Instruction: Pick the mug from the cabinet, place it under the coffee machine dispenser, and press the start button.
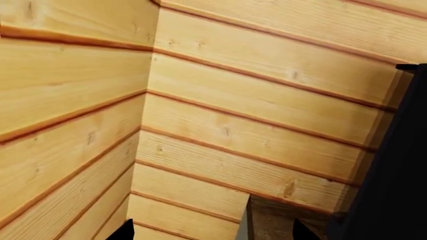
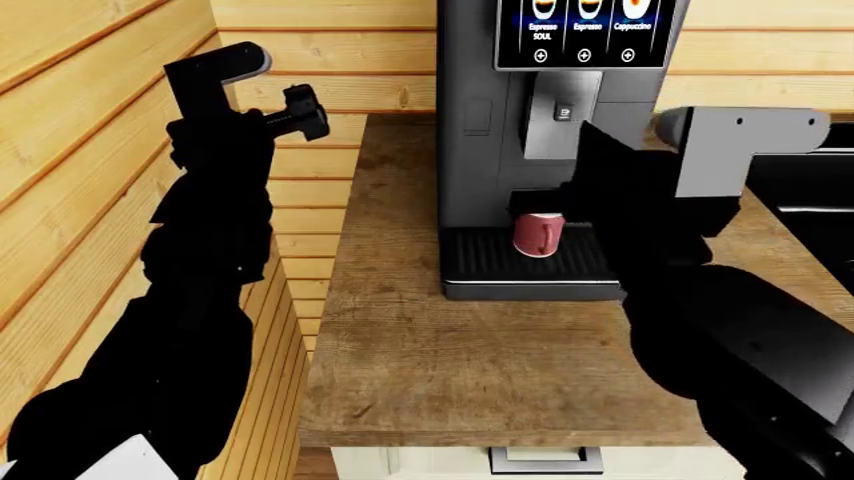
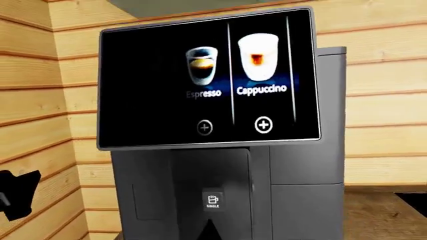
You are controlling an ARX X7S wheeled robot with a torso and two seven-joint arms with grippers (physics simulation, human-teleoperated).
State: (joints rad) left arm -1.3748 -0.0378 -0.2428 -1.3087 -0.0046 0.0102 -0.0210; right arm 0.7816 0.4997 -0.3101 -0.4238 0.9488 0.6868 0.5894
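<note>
Already the mug [image 2: 539, 234] stood on the drip tray [image 2: 481, 262] under the dispenser [image 2: 559, 115] (counter [image 2: 400, 350] bare at its front edge); neither gripper's jaw state could be told.

Head overlooks counter [image 2: 400, 360] — wrists face walls, machine [image 3: 293, 165].

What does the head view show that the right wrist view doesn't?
Only the head view shows the mug standing on the drip tray under the dispenser, the wooden counter, and both arms, the left hand raised by the wall.

Only the right wrist view shows the screen close up, plus the SINGLE cup icon.

Both show the coffee machine and the plank wall.
</note>
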